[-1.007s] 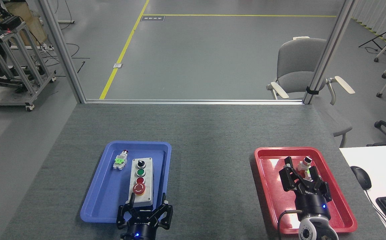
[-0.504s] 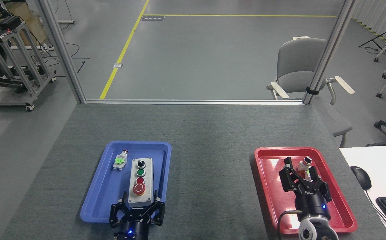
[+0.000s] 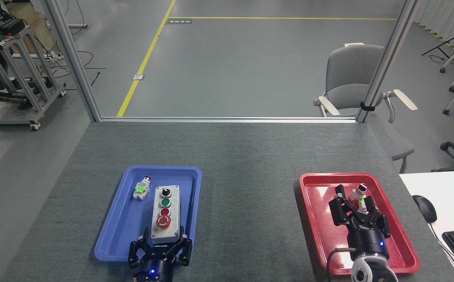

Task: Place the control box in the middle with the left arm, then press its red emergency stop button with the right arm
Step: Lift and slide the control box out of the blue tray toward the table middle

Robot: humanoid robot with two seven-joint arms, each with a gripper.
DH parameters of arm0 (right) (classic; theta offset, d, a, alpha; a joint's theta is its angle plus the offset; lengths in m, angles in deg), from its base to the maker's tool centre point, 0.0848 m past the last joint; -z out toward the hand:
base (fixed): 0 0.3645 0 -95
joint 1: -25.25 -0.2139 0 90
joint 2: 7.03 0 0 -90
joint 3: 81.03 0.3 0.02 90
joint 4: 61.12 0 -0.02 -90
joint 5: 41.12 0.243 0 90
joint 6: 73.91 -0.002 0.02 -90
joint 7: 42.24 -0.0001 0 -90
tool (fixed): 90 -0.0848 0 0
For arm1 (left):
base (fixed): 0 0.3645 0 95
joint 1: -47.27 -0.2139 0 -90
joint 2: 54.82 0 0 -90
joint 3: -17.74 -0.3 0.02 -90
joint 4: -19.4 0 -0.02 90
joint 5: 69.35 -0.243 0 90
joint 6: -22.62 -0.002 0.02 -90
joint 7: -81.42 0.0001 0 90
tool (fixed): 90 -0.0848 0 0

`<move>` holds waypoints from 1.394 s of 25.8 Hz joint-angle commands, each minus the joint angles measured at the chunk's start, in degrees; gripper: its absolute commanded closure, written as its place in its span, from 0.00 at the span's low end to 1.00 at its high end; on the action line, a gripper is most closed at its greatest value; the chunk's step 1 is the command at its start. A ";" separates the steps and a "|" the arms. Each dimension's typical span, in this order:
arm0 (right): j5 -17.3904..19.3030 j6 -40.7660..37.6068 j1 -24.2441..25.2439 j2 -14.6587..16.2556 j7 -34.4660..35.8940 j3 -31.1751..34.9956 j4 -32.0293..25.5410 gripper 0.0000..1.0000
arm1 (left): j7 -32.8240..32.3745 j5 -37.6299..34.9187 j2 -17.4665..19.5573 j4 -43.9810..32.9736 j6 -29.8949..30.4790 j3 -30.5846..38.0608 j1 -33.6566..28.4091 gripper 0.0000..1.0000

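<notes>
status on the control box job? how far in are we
Early. Done: nothing placed; the control box lies in the blue tray, not on the bare middle of the table. In hand: the left claw straddles the box's near end, a finger on each side; it doesn't grip yet. Left: lift, set it in the middle, then press the red emergency stop button. The right claw hangs open over the red tray.

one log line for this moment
left claw: open around control box | box: in blue tray | right claw: open over red tray

You get bright, even overhead light, sharp focus, and white glare patches on the red tray (image 3: 317,235).
</notes>
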 commanded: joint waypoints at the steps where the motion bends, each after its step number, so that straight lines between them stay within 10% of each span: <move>1: 0.00 -0.12 0.09 0.09 -0.02 0.00 0.01 0.01 | -0.04 0.83 0.08 2.22 0.23 0.00 1.22 0.02; 11: 0.00 -0.03 0.09 0.09 -0.02 0.00 0.09 0.01 | 0.58 5.14 0.08 13.03 0.23 0.00 5.44 0.17; 19: 0.00 -0.03 0.09 0.00 -0.02 0.00 0.27 0.01 | 5.76 5.23 0.17 12.15 2.42 0.00 5.35 1.00; 36: 0.00 -0.03 0.18 0.00 -0.02 0.00 0.27 0.01 | 5.15 6.19 -4.58 8.55 4.10 -2.63 12.03 1.00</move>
